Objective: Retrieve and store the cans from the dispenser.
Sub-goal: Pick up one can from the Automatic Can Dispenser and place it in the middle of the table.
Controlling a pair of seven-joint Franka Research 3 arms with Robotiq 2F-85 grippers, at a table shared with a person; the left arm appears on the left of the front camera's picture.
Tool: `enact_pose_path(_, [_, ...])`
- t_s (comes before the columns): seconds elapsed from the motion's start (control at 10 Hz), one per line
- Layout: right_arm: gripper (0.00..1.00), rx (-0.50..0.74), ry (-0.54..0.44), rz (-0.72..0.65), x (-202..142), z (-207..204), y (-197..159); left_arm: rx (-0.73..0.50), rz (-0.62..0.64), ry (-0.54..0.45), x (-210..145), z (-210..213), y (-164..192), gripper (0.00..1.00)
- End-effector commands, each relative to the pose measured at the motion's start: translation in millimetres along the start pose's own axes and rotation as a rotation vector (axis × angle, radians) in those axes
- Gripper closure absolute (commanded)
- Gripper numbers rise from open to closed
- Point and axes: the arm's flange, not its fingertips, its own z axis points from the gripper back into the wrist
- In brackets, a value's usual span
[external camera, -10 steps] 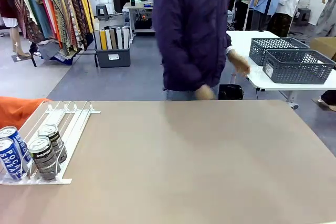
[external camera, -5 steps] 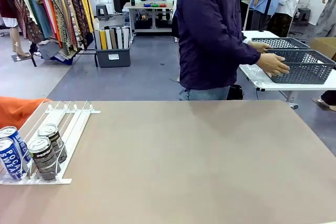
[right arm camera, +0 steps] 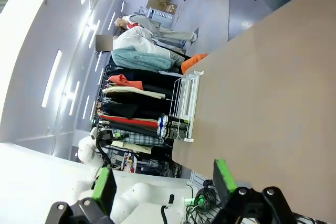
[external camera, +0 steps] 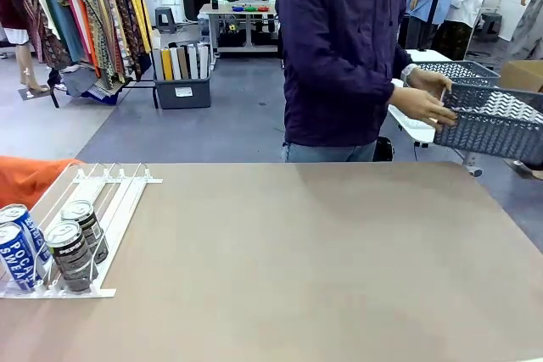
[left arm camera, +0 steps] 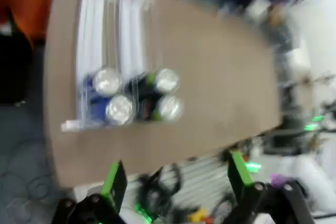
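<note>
The white wire dispenser (external camera: 102, 197) lies at the table's left edge. At its low end stand two blue cans (external camera: 17, 252) and two dark cans (external camera: 75, 247), all upright against the stops. From high above, the left wrist view looks down on the dispenser (left arm camera: 100, 24), the blue cans (left arm camera: 113, 98) and the dark cans (left arm camera: 168, 93); my left gripper (left arm camera: 176, 177) hangs open with nothing in it. My right gripper (right arm camera: 163, 181) is open too, far from the dispenser (right arm camera: 189, 98) and the cans (right arm camera: 170, 126).
A person across the table holds a dark grey perforated basket (external camera: 496, 125) in both hands, tilted, off the table's far right corner. A second basket (external camera: 458, 69) sits on a white side table behind. Orange cloth (external camera: 30, 177) lies left of the dispenser.
The person turned to the side table, took hold of the grey basket and has lifted and tilted it off that table. The cans have not moved.
</note>
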Motion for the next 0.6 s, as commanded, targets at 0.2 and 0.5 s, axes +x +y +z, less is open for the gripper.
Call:
enact_pose_path(0.2, [0.00, 0.025, -0.016, 0.012, 3, -1, 4, 0.530, -0.291, 0.456, -16, -68, -58, 0.00])
enact_pose_path(0.5, [0.00, 0.025, -0.016, 0.012, 3, -1, 4, 0.502, -0.227, 0.399, -17, -73, -66, 0.00])
